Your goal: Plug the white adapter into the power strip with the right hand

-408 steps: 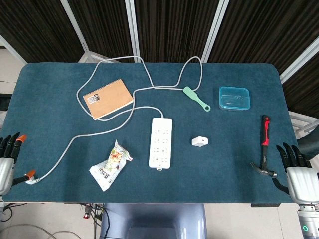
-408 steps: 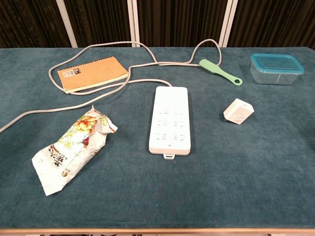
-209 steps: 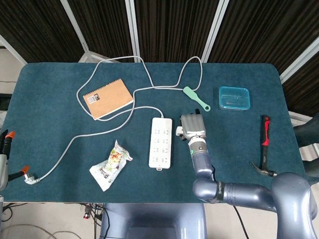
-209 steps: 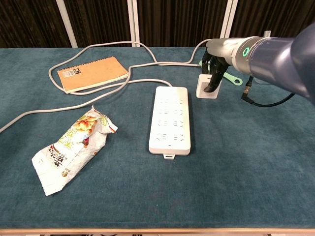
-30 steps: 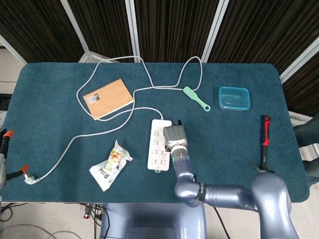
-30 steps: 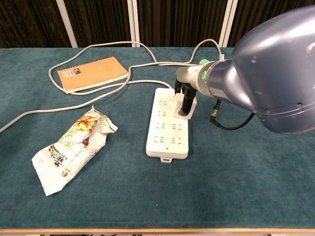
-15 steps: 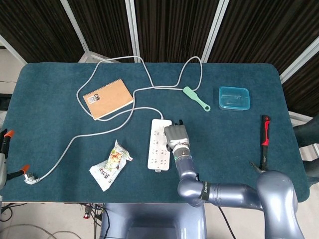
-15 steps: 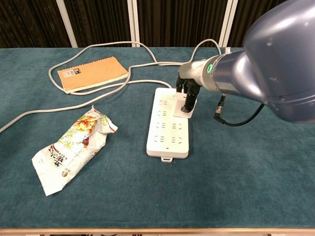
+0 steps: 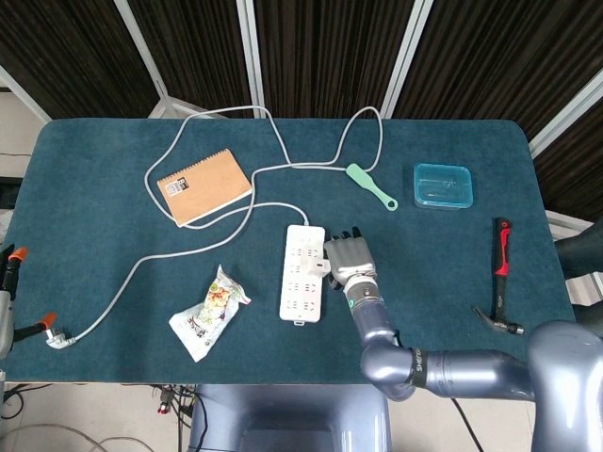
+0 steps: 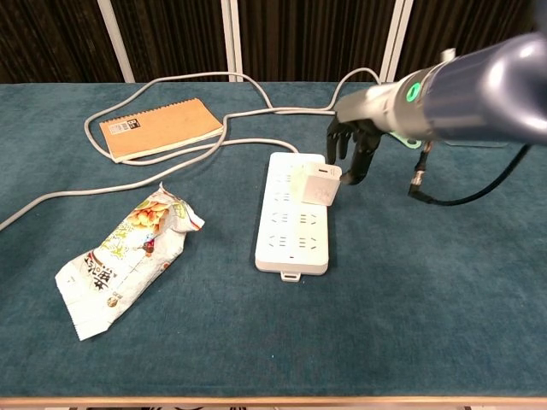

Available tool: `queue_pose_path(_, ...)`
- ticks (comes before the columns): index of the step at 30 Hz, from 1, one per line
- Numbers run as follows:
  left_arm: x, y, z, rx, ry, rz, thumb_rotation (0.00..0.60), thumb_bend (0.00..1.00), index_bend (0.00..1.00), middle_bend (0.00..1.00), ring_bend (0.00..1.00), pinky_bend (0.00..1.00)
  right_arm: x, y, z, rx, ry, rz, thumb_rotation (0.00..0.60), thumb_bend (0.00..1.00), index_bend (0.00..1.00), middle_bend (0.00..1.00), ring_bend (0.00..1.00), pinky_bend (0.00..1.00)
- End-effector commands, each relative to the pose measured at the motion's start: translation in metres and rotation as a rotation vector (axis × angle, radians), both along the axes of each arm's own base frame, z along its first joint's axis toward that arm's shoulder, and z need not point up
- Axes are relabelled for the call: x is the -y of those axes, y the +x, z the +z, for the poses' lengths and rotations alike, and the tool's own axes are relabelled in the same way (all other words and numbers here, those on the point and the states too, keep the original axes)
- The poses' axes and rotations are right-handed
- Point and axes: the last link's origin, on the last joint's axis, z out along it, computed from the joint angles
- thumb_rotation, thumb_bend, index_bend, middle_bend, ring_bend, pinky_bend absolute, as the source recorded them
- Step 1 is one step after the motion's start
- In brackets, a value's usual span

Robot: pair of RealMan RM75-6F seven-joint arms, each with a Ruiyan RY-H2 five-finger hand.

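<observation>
The white power strip point(image 9: 300, 282) point(image 10: 291, 241) lies mid-table, its long side running away from me. The white adapter point(image 10: 317, 185) point(image 9: 322, 265) stands on the strip's right half near the far end, tilted a little. My right hand point(image 10: 353, 147) point(image 9: 347, 254) hovers just right of the adapter with its fingers apart and pointing down, holding nothing. One fingertip is close to the adapter's right edge; I cannot tell if it touches. At the left edge of the head view only a sliver of my left hand point(image 9: 8, 282) shows, one finger straight, nothing in it.
The strip's grey cable point(image 9: 188, 247) loops over the far table to a loose plug point(image 9: 52, 331) at front left. A brown notebook point(image 10: 158, 126), a snack bag point(image 10: 124, 256), a green brush point(image 9: 370, 185), a blue container point(image 9: 443, 185) and a hammer point(image 9: 501, 273) lie around.
My right hand has let go of the adapter and drawn off to the right with its fingers spread. The adapter has moved from the table onto the strip.
</observation>
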Motion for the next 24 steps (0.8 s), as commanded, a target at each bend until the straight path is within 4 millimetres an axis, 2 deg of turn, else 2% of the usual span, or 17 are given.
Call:
queue_pose_path(1,0.0,0.001,-0.001,-0.001,-0.005,-0.002,0.6,0.07,0.09,0.0,0.0,0.0,0.002,-0.005,0.029,0.047,-0.06,-0.001,0.6,0.48,0.31,0.23,0.13,0.11)
queue_pose_path(5,0.001,0.002,-0.002,-0.002,-0.003,-0.004,0.6,0.07,0.09,0.0,0.0,0.0,0.008,-0.011,0.051,0.076,-0.14,-0.005,0.6,0.48,0.36,0.28,0.22,0.34)
queue_pose_path(7,0.001,0.002,-0.002,-0.003,-0.002,-0.004,0.6,0.07,0.09,0.0,0.0,0.0,0.009,-0.013,0.057,0.081,-0.17,-0.002,0.6,0.48,0.42,0.35,0.3,0.45)
queue_pose_path(11,0.002,0.002,-0.003,-0.005,-0.006,-0.004,0.6,0.07,0.09,0.0,0.0,0.0,0.01,-0.015,0.061,0.111,-0.194,-0.013,0.6,0.48,0.5,0.42,0.42,0.62)
queue_pose_path(17,0.001,0.002,-0.003,0.0,-0.011,-0.001,0.6,0.07,0.09,0.0,0.0,0.0,0.012,-0.014,0.06,0.149,-0.189,-0.025,0.6,0.51,0.71,0.56,0.57,0.81)
queue_pose_path(21,0.001,0.002,-0.003,0.003,-0.015,-0.001,0.6,0.07,0.09,0.0,0.0,0.0,0.014,-0.011,0.057,0.139,-0.198,-0.005,0.6,0.6,0.92,0.73,0.72,0.94)
queue_pose_path(24,0.001,0.002,-0.003,0.005,-0.019,-0.001,0.6,0.07,0.09,0.0,0.0,0.0,0.014,-0.009,0.051,0.12,-0.195,0.012,0.6,0.62,1.0,0.83,0.81,0.99)
